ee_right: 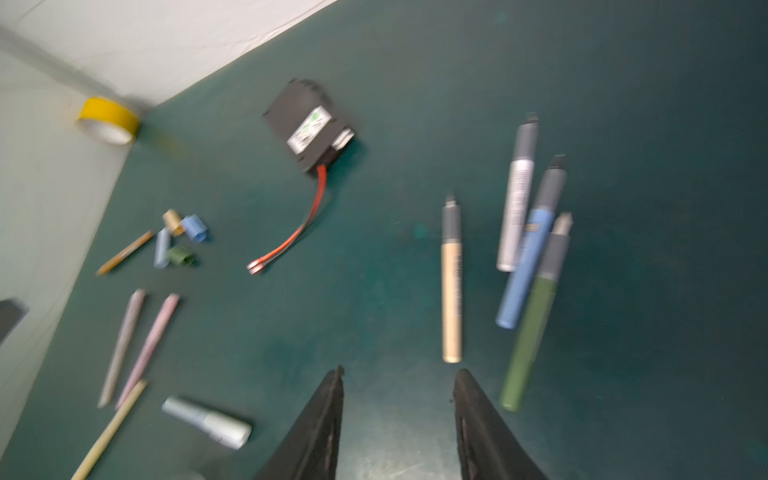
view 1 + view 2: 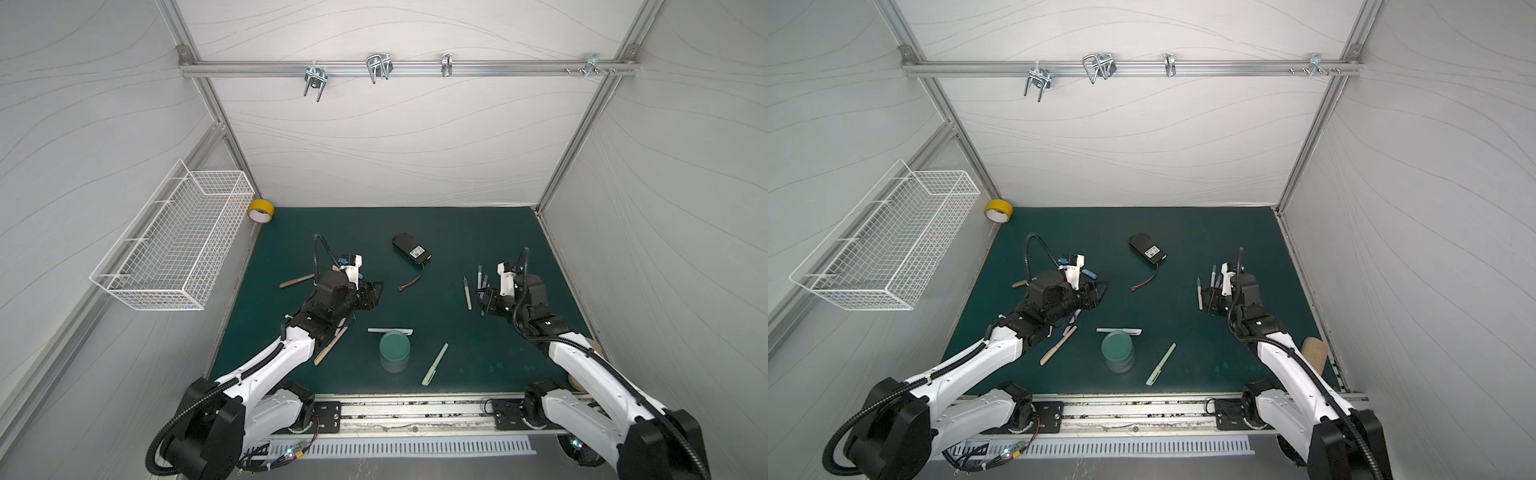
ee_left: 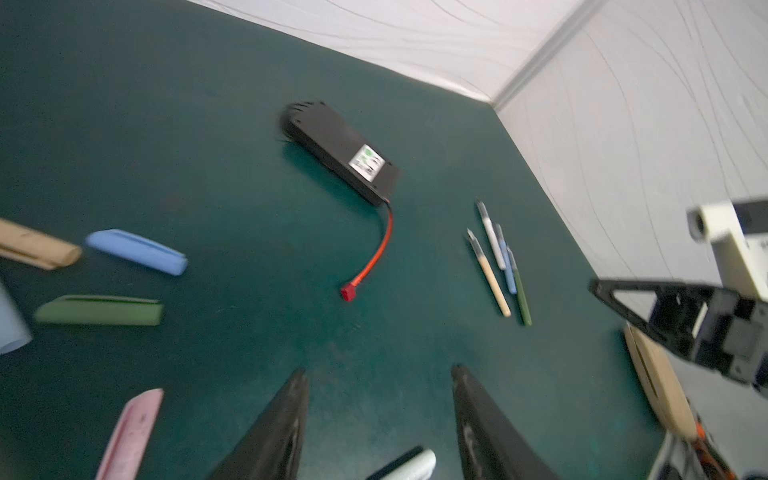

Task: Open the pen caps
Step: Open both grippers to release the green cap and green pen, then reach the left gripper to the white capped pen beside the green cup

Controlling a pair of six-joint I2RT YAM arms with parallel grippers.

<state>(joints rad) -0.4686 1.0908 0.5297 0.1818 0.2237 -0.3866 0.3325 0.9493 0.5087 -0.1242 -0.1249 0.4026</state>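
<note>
Teal bench (image 2: 457, 249), pen caps (image 3: 137, 251) loose

Blue and green pen caps lie near the left jaws, which stand spread and empty. Four uncapped pens (image 1: 451, 286) lie just beyond the right jaws, also spread, pinching nothing.

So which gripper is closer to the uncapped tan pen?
Right. The right gripper sits just beside the uncapped tan pen, jaws open; the left gripper is far off to its left, beyond the red wire.

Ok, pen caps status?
Left gripper, right gripper open. Four uncapped pens beside right; loose caps beside left. Pale green pen looks capped. Battery pack mid-table, clear.
</note>
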